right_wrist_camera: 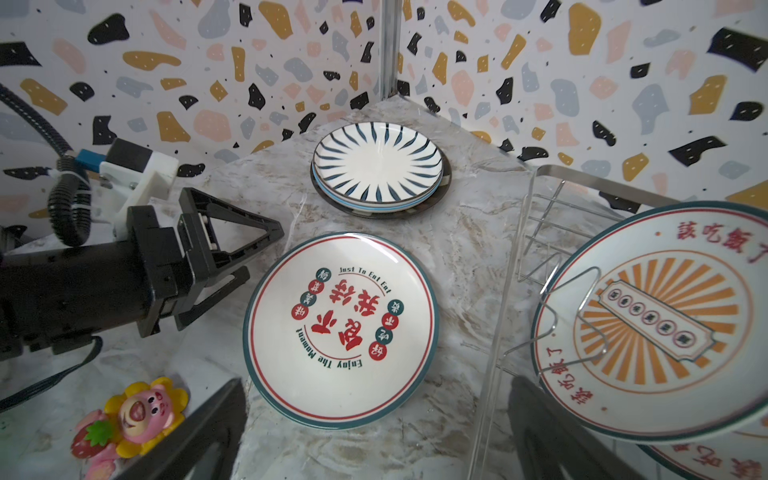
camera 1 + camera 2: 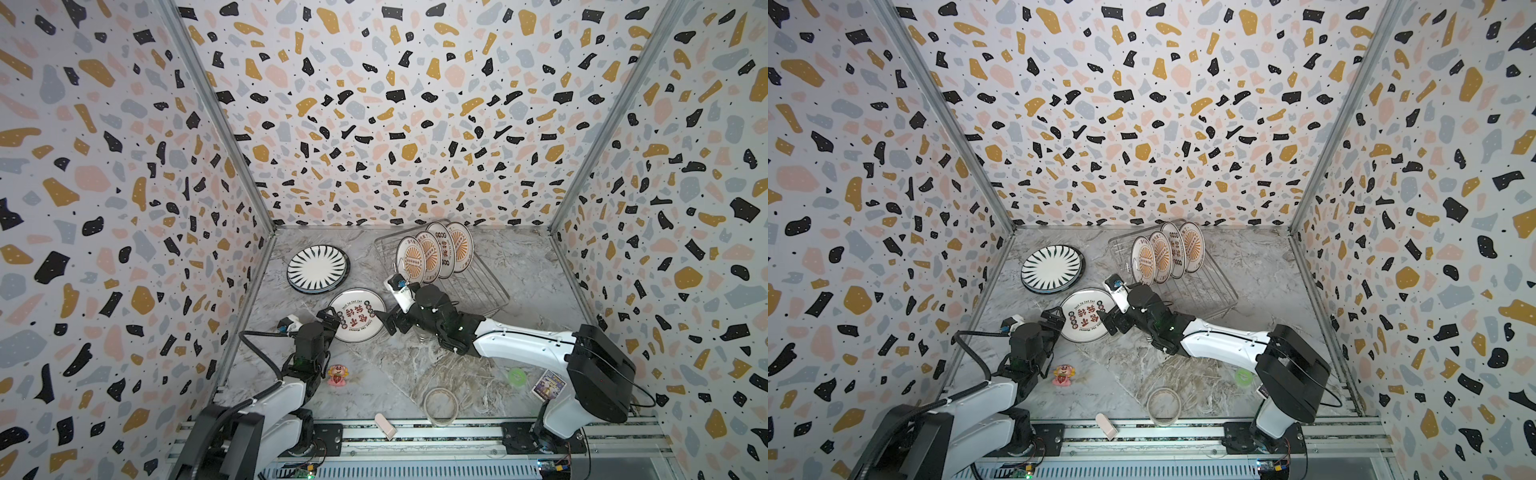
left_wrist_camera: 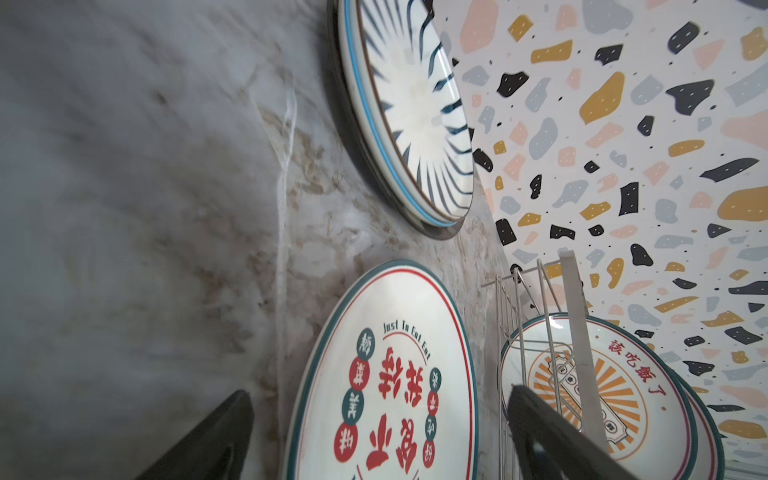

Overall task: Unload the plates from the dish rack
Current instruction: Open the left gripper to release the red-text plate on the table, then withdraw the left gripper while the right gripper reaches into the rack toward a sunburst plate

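- While the character plate (image 2: 358,316) lies flat and face up on the marble surface (image 2: 415,365), the left tool (image 2: 331,318) sits at its left edge with its jaws spread wide and gripping nothing.
- From the left wrist view, that plate shows between the two black fingers (image 3: 216,436). Whether a fingertip touches the rim cannot be told.
- On the other side of the same plate, the right tool (image 2: 385,323) points left toward its right edge. It is also released, and in the right wrist view its jaws stand far apart with the plate showing between them.
- Behind the right tool, toward the back wall, stands the dish rack (image 2: 478,286).
- Three sunburst plates (image 2: 411,259) and one with characters stand on edge in a row at the rack's rear end, leaning one against the next. The front one faces the camera with its orange rays.
- Left of the rack and behind the character plate, near it but apart, a striped plate (image 2: 318,266) lies face up on a darker plate (image 1: 444,186), whose rim shows beneath.
- Near the front of the surface lie a pink pig toy (image 2: 337,375), a translucent tape ring (image 2: 440,406), a green disc (image 2: 516,377) and a small card (image 2: 549,385).
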